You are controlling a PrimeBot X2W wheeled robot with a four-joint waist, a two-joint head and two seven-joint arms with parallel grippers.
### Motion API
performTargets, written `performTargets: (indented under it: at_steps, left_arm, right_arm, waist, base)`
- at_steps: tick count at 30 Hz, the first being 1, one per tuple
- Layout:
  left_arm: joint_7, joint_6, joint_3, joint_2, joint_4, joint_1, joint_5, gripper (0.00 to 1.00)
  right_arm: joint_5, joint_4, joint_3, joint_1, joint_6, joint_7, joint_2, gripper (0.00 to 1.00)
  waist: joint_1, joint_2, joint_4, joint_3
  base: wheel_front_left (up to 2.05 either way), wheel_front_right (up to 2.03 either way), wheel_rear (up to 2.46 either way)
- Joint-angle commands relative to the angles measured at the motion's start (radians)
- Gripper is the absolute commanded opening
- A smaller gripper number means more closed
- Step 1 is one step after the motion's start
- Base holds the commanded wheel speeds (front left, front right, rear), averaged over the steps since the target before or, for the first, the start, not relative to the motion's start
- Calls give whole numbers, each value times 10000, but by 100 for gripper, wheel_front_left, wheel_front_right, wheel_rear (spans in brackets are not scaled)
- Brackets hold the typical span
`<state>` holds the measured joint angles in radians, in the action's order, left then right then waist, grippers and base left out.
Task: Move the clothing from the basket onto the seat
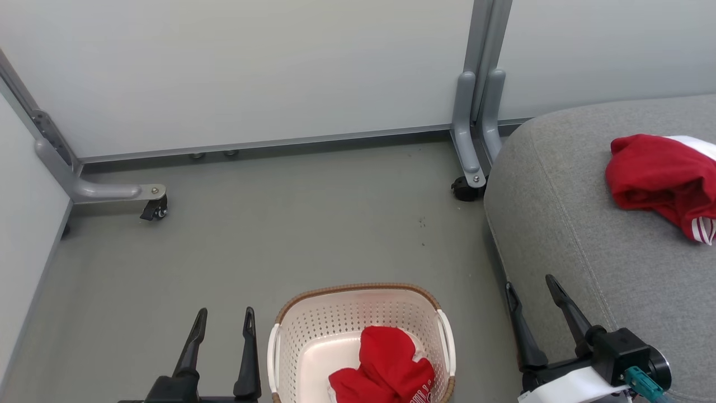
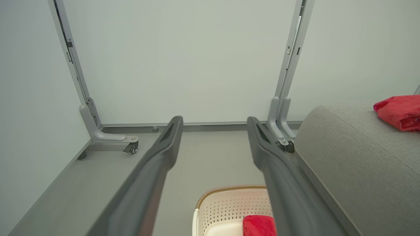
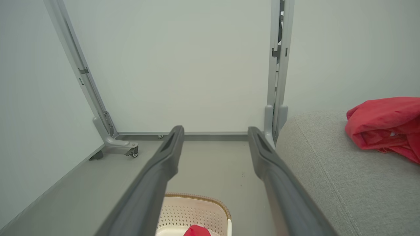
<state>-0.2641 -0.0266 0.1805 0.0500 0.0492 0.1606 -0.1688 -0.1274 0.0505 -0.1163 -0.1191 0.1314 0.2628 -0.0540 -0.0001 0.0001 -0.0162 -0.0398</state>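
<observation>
Grey floor, left claw spread beside basket, right claw spread beside seat, both aimed forward.

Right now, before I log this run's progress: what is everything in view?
basket: one, cream-white with a brown rim, on the floor.
garment in basket: one, red, crumpled at its right side.
garment on seat: one, red with white trim, far right.
seat: one, light grey, right of the basket.
partition panels: three, pale grey, at the back and left.
panel feet: three, grey, one back left, two by the seat.
floor: grey.
left gripper: dark, open, lower left.
right gripper: dark, open, lower right.
</observation>
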Motion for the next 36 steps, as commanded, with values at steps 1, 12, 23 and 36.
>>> performTargets:
  at_steps: [1, 12, 23, 36]
  left_arm:
    - [-4, 52, -2, 11, 42, 175, 77, 100]
    - [-4, 255, 90, 11, 225, 38, 39, 100]
    - [-6, 726, 514, 12, 723, -1132, 332, 100]
    - [-6, 1535, 2272, 337, 3345, -4971, 1508, 100]
  right_arm:
    - [-28, 23, -23, -62, -13, 31, -58, 100]
    - [-67, -63, -87, 56, -13, 31, -123, 100]
    - [42, -534, 570, 759, -13, 31, -281, 100]
    - [-192, -1678, 1863, 3133, -14, 31, -466, 100]
  waist:
    - [1, -1, 3, -14]
    - [1, -1, -103, 229]
    - [1, -1, -197, 2147]
    - [1, -1, -379, 6080]
  base:
    - [0, 0, 0]
    - [0, 0, 0]
    - [0, 0, 0]
    - [0, 0, 0]
